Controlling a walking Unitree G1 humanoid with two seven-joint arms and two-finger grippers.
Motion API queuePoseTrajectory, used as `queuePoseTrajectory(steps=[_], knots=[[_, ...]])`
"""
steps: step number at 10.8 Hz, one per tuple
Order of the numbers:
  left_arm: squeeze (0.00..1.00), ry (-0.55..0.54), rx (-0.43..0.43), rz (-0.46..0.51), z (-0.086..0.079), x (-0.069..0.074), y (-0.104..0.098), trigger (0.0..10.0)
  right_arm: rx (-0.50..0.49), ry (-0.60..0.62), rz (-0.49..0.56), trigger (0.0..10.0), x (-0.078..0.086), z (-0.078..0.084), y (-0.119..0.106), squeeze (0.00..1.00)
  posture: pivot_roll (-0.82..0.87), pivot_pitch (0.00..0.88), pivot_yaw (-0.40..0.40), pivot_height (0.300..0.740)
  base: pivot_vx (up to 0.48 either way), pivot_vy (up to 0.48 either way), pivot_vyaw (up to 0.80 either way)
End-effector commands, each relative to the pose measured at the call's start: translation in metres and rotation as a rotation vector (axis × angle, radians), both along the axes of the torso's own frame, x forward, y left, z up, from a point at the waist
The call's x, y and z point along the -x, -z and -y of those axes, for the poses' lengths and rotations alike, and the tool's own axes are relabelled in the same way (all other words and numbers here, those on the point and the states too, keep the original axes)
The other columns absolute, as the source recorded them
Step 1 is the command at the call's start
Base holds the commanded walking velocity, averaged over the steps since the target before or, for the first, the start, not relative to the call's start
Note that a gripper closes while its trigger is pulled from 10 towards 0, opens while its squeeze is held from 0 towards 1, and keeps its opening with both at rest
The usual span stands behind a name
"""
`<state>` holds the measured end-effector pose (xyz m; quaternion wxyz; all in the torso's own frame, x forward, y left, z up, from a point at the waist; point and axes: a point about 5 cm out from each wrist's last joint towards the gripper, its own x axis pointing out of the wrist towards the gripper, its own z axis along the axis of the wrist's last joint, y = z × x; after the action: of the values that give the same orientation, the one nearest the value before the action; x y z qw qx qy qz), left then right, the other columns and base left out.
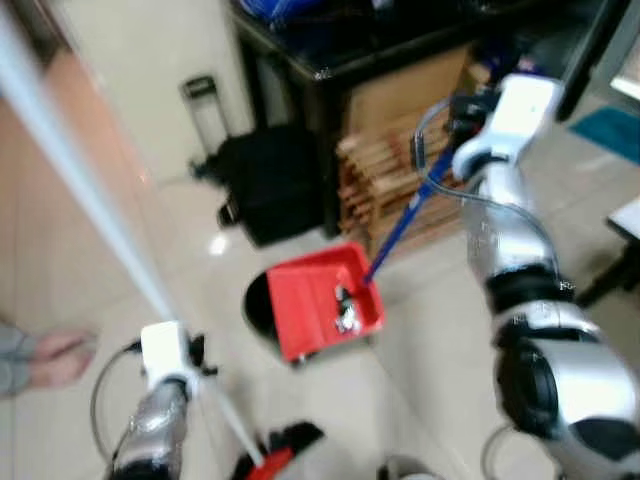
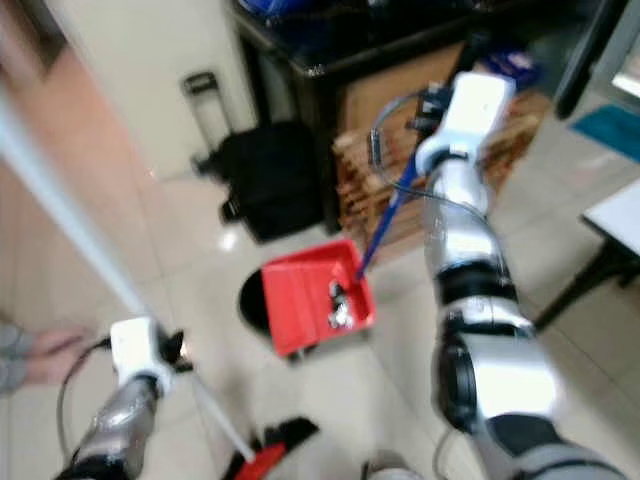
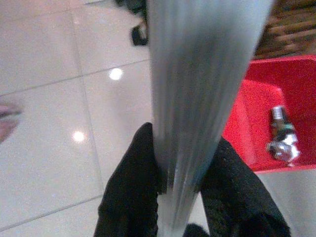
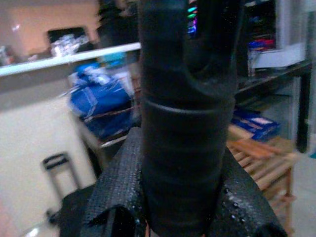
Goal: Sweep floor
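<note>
Your left gripper (image 3: 180,173) was clamped on the broom handle (image 1: 75,180), a pale silvery pole that ran from the upper left corner of the head views down through the gripper to the broom head (image 1: 275,455), red and black, low on the floor just ahead of you. In the left wrist view the two black fingers (image 3: 133,182) pressed the pole from either side, with the dustpan just beyond them.

Your right gripper (image 4: 185,163) was closed round the black grip (image 4: 185,98) at the top of the dustpan's blue handle (image 1: 400,225). That arm was raised and stretched forward, and the handle slanted down from it to the red dustpan (image 1: 315,300), which sat between the two arms, ahead of the broom head. Inside the pan, near the handle end, lay a small heap of silvery debris (image 1: 345,305). A dark round shape showed under the pan's left edge; you could not tell what it was.

The floor (image 1: 200,260) was pale glossy tile (image 3: 49,123) with ceiling lights reflected in it. Beyond the pan stood a black bag (image 1: 270,185) with a pull handle, a stack of slatted wooden pieces (image 1: 385,175) and a dark table (image 1: 310,55) with blue bundles (image 4: 98,98) on it. A person's foot (image 1: 60,355) showed at the left edge.
</note>
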<state>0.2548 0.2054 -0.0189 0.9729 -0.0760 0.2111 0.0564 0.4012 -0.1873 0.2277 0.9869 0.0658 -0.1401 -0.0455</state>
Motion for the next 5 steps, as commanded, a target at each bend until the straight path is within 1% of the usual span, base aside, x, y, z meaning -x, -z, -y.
queuePoseTrajectory(steps=[1,2,5], knots=[[0.0,-0.031,0.0,0.001,-0.0117,0.003,-0.0005,10.0,0.003,-0.039,0.083,10.0,-0.0021,-0.016,-0.0211,0.0,-0.14,0.062,0.097,0.74,0.48,0.0,0.0],[0.0,-0.036,-0.005,-0.006,-0.0118,0.0033,0.0001,10.0,0.004,-0.038,0.082,10.0,-0.002,-0.0155,-0.0209,0.0,-0.14,0.063,0.099,0.74,0.428,0.0,0.0],[0.0,-0.04,0.0,0.0,-0.0119,0.0027,-0.0005,10.0,0.005,-0.033,0.078,10.0,-0.002,-0.0136,-0.0194,0.0,-0.14,0.062,0.1,0.74,0.0,0.0,0.0]])
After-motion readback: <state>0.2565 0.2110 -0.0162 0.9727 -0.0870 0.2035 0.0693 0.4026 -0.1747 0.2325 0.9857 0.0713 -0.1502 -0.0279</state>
